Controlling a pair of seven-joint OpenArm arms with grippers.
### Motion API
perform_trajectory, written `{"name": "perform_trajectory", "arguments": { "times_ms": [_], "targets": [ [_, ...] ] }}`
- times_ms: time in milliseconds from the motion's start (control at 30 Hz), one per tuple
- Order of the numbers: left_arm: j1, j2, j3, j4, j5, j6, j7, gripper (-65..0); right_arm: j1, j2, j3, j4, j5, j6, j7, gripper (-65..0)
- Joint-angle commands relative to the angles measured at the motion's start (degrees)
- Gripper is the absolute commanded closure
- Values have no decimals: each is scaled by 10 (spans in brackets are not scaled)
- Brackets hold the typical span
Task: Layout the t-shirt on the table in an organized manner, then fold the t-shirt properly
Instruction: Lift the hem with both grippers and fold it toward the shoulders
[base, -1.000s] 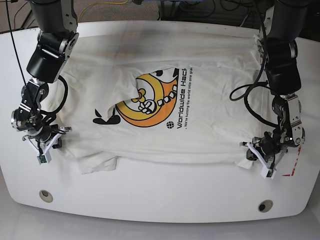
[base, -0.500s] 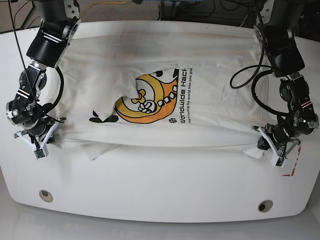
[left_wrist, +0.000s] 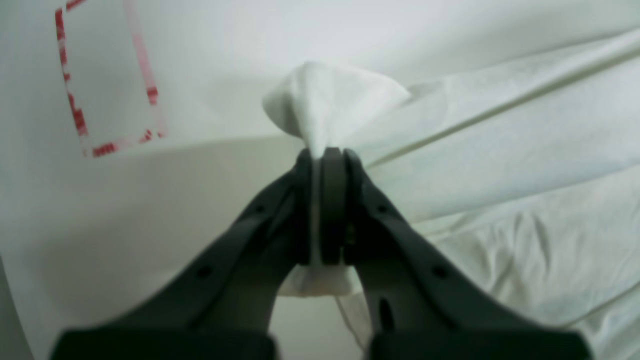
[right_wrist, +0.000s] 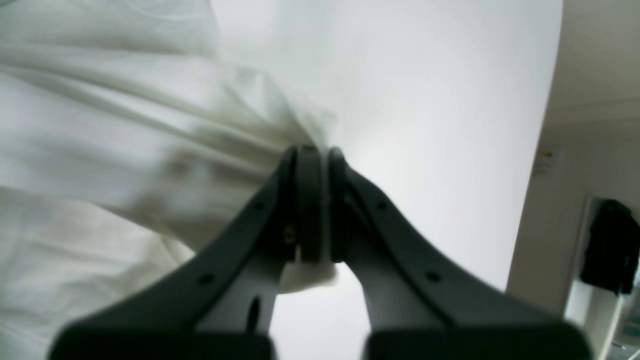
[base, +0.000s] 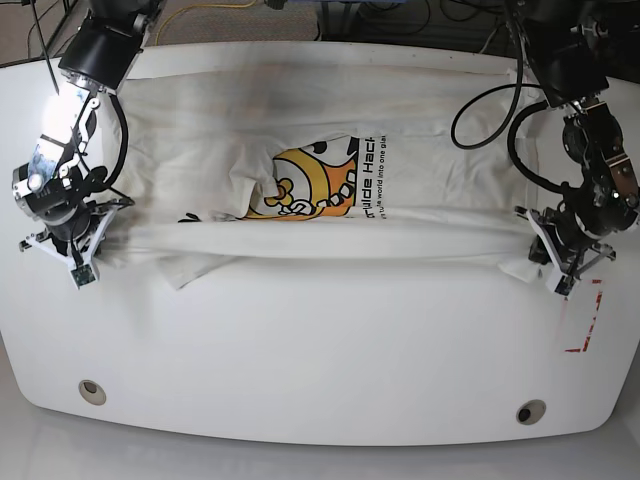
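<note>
Across the middle of the table lies one white t-shirt, its near edge lifted. At the left of the base view, the right gripper has its fingers pressed together, pinching the cloth. At the right, the left gripper pinches the other corner the same way. To fold well, both arms should move together and keep the edge tight and straight. I count two grommet holes and one red mark.

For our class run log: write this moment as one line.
left tool: shut on t-shirt | right tool: shut on t-shirt | near edge lifted, taut | table
</note>
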Motion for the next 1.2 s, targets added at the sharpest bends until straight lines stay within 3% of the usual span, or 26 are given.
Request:
{"name": "perform_trajectory", "arguments": {
  "times_ms": [0,567,700,900,1000,1167],
  "targets": [
    [17,-12,-4,36,5,4,-4,-3,-11,0,19,34,-7,-5,1,0],
    [145,-12,-5,62,8,4,-4,-6,-106,-43,47,43,-6,-5,2,-19],
    [155,-11,0,62,7,4,-4,-43,-110,-56,47,43,-7,-5,3,-162],
    [155,-11,0,63,7,4,41,-282,-124,-61,47,54,-7,-5,3,-420],
    [152,-11,0,67,6,4,65,-358,-126,-63,47,72,-5,-5,1,-480],
    [153,-11,0,105,5,4,73,-361,-119,-80,46,95,-3,-5,0,-490]
  ]
}}
